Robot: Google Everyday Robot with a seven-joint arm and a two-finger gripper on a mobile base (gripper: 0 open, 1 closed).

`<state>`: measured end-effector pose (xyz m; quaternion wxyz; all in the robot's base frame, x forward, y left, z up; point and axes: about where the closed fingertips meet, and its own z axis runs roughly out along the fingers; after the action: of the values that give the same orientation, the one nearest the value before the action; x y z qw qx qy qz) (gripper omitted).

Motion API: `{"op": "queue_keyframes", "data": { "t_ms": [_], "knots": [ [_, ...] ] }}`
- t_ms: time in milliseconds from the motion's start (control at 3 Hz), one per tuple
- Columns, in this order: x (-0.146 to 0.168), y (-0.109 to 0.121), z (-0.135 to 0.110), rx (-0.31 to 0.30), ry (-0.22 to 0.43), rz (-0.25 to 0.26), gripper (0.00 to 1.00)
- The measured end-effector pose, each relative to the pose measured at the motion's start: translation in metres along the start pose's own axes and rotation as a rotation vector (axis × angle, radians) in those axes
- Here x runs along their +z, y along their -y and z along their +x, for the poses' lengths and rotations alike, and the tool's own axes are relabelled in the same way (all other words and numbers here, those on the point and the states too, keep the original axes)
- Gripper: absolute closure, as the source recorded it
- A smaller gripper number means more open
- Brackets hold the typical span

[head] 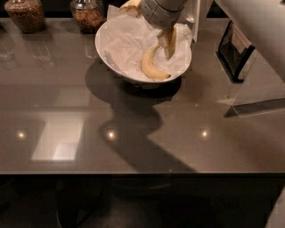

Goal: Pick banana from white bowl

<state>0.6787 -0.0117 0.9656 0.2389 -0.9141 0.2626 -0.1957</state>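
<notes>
The banana (151, 66) is small, curved and yellow. It lies in the right half of the white bowl (107, 42), on crumpled white paper. The bowl stands at the back middle of the dark glossy table (133, 133). My gripper (168, 44) reaches down from the top of the view into the bowl. One fingertip hangs just to the right of the banana's upper end, the other over the bowl's far rim. The banana rests on the paper. The arm's grey wrist (160, 9) hides part of the bowl's far rim.
Two glass jars of brown grains (24, 14) (87, 13) stand at the back left. A black-framed stand (234, 46) and the robot's white body (262, 40) are on the right.
</notes>
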Motion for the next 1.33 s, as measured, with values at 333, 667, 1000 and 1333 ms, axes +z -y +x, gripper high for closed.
{"op": "queue_keyframes", "data": {
  "t_ms": [333,667,1000,1333],
  "knots": [
    [0.023,-0.01,0.017,-0.07,0.003,-0.033,0.19],
    [0.046,-0.015,0.025,-0.091,0.038,-0.036,0.42],
    [0.067,-0.015,0.025,-0.103,0.082,-0.032,0.45],
    [0.084,-0.018,0.023,-0.115,0.119,-0.043,0.41]
  ]
}}
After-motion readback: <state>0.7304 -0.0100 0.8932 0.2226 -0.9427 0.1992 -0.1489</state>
